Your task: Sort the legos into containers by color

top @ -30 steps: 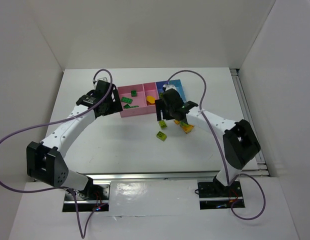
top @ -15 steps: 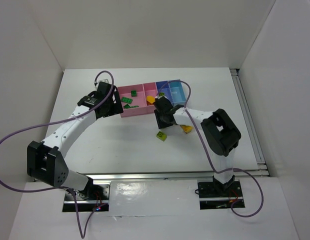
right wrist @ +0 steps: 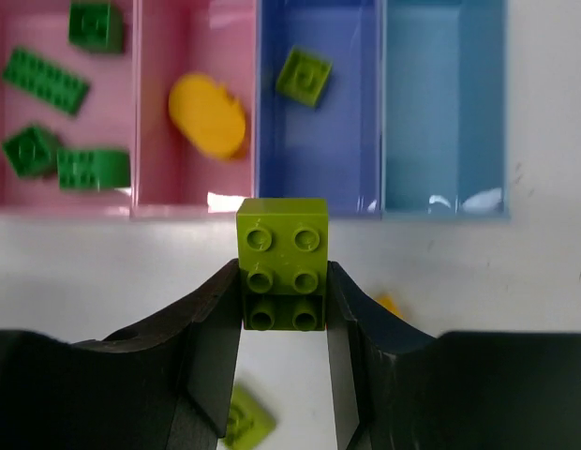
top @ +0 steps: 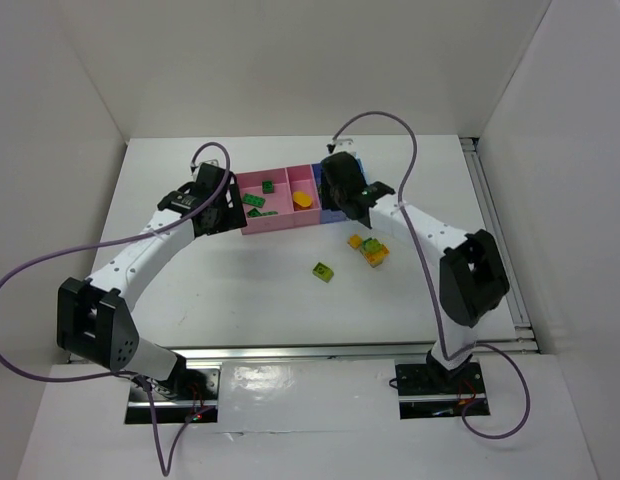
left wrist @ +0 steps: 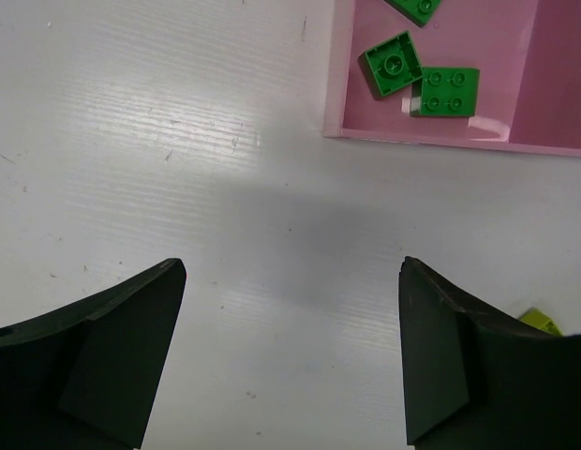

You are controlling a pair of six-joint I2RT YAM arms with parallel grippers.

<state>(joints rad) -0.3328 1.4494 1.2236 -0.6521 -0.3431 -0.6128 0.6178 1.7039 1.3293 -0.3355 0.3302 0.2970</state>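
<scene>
My right gripper point(right wrist: 282, 281) is shut on a lime green lego point(right wrist: 282, 246), holding it above the table just in front of the containers point(right wrist: 256, 112). It hovers near the wall between the second pink bin and the purple-blue bin point(right wrist: 351, 141). That bin holds one lime lego point(right wrist: 304, 75). The left pink bin point(top: 280, 222) holds several dark green legos point(right wrist: 45, 81). An orange-yellow piece point(right wrist: 207, 114) lies in the second pink bin. My left gripper point(left wrist: 290, 281) is open over bare table beside the pink bin point(left wrist: 334, 94), gripping nothing.
A loose lime lego point(top: 324, 271) and a small orange and lime stack point(top: 370, 249) lie on the white table in front of the bins. The light blue bin point(right wrist: 443, 103) at the right end has nothing in it. White walls stand round the table.
My right gripper shut on the lime lego on the table, lifted it and moved back toward the bins. The left arm has stayed put.
</scene>
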